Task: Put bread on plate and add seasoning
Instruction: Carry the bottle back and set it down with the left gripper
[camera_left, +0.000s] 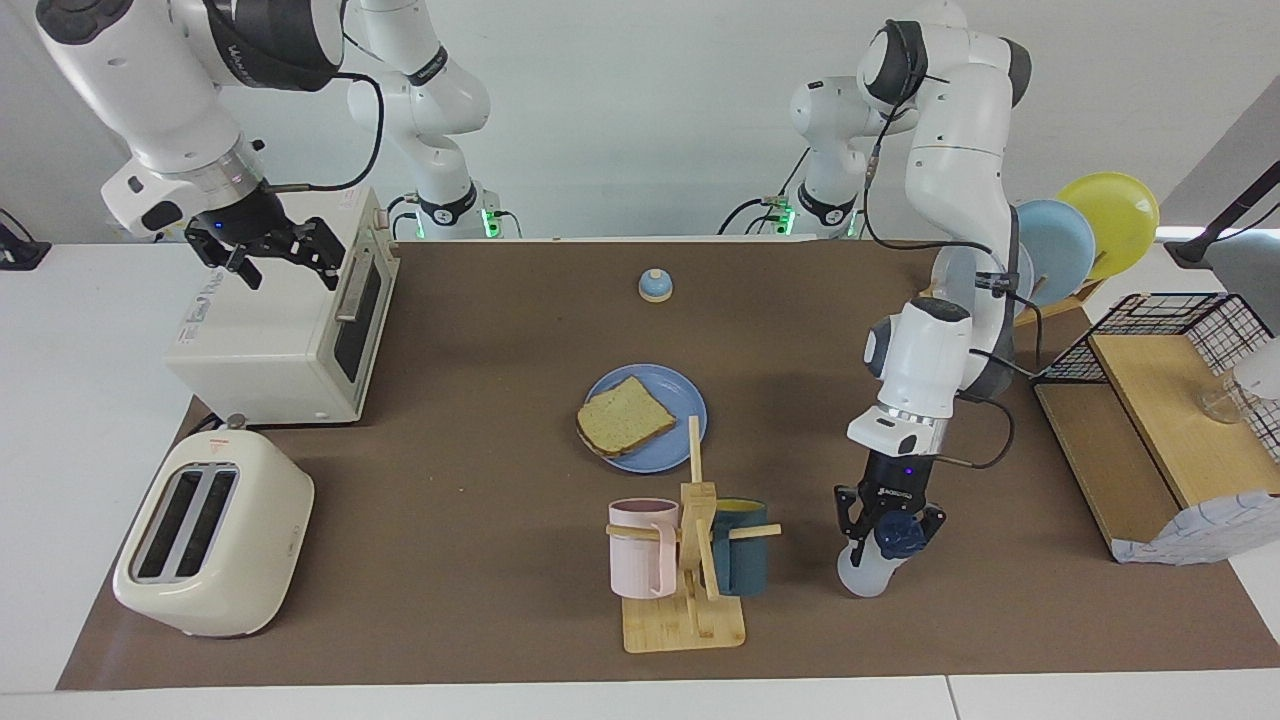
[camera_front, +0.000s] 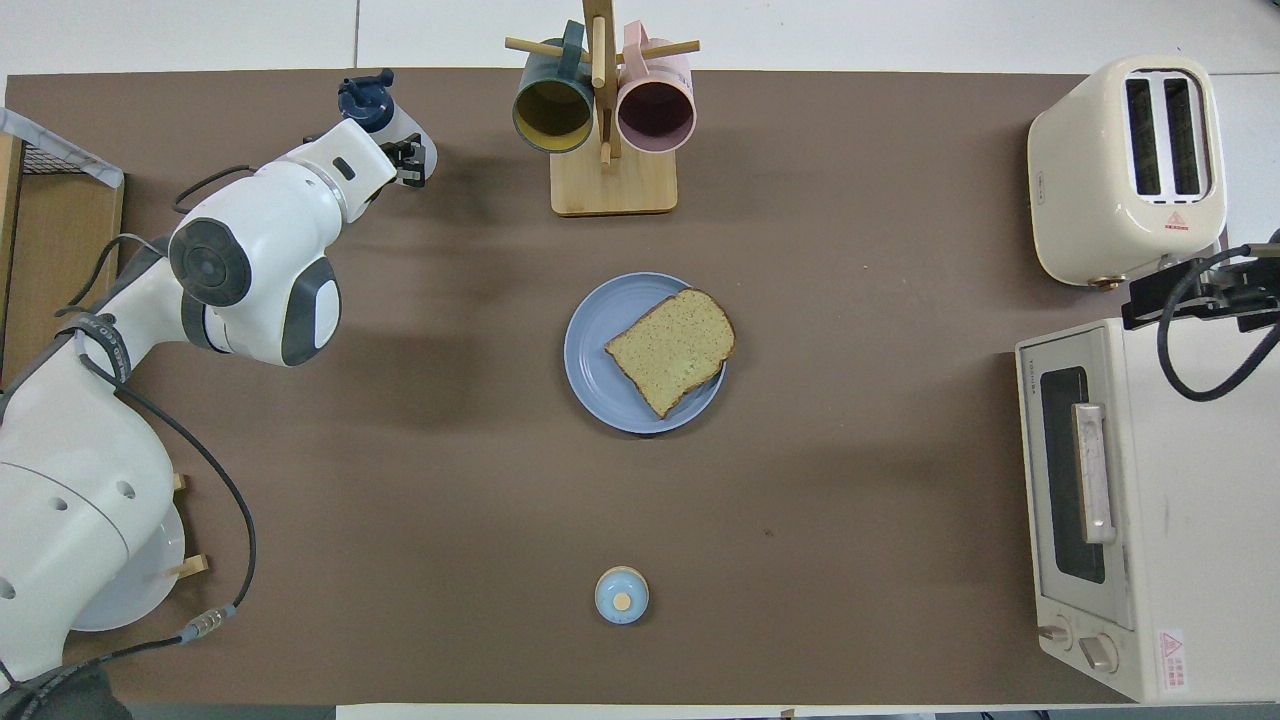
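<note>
The bread (camera_left: 625, 415) lies on the blue plate (camera_left: 672, 388) in the middle of the table, one corner over the rim toward the right arm's end; both show in the overhead view too, the bread (camera_front: 670, 350) on the plate (camera_front: 595, 345). The seasoning bottle (camera_left: 866, 574), white with a navy cap, is tilted at the table's edge farthest from the robots, beside the mug rack. My left gripper (camera_left: 886, 537) comes down on it and is closing on it just below the cap; it also shows in the overhead view (camera_front: 397, 138) with the bottle (camera_front: 380, 108). My right gripper (camera_left: 283, 262) waits open over the toaster oven.
A wooden mug rack (camera_left: 690, 560) with a pink and a dark teal mug stands farther from the robots than the plate. A small bell (camera_left: 655, 286) sits nearer the robots. A toaster oven (camera_left: 290, 330) and cream toaster (camera_left: 215, 535) stand at the right arm's end. A plate rack (camera_left: 1075, 240) and wire shelf (camera_left: 1170, 420) stand at the left arm's end.
</note>
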